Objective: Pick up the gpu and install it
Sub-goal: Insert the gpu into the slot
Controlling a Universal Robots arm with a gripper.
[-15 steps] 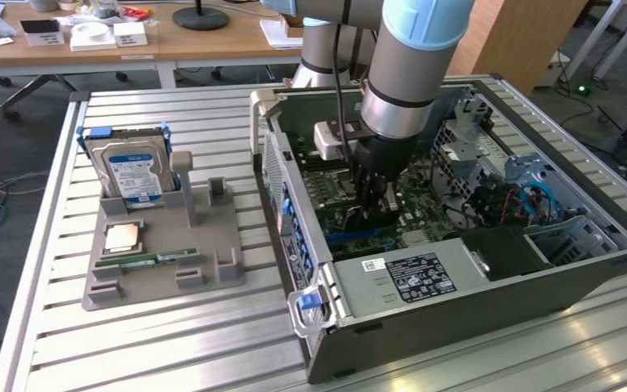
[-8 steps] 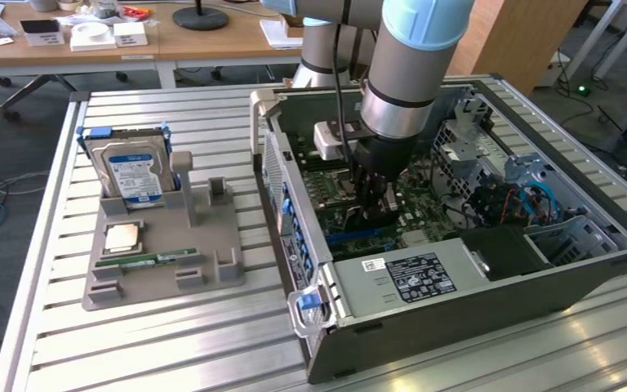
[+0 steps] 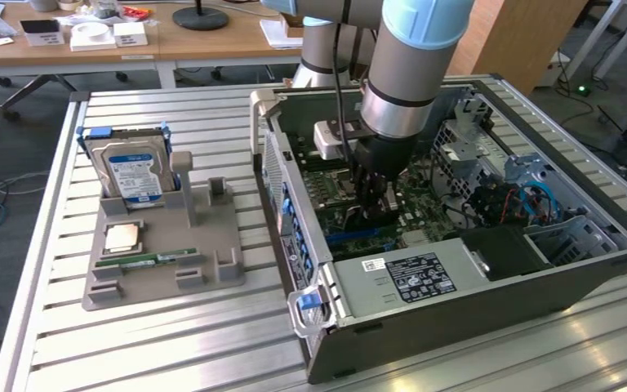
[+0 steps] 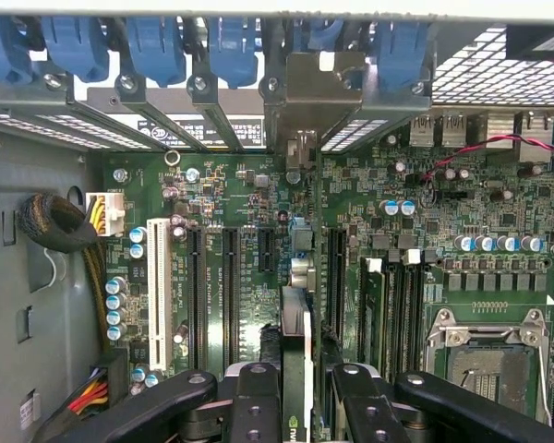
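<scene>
While the pincer (image 3: 374, 204) grips the gpu (image 4: 295, 341) mid-frame inside the case (image 3: 433, 335), I'd call the card light, stiff, fragile; hold board edges only.

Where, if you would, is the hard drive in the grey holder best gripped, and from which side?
Pinch the hard drive by its two flat faces near the top edge, coming from above: it stands upright with its foot in the grey holder, and blue-tipped rails flank its narrow sides.

gpu (image 4: 295, 355) in case (image 3: 477, 304), over motherboard (image 4: 231, 185)
</scene>
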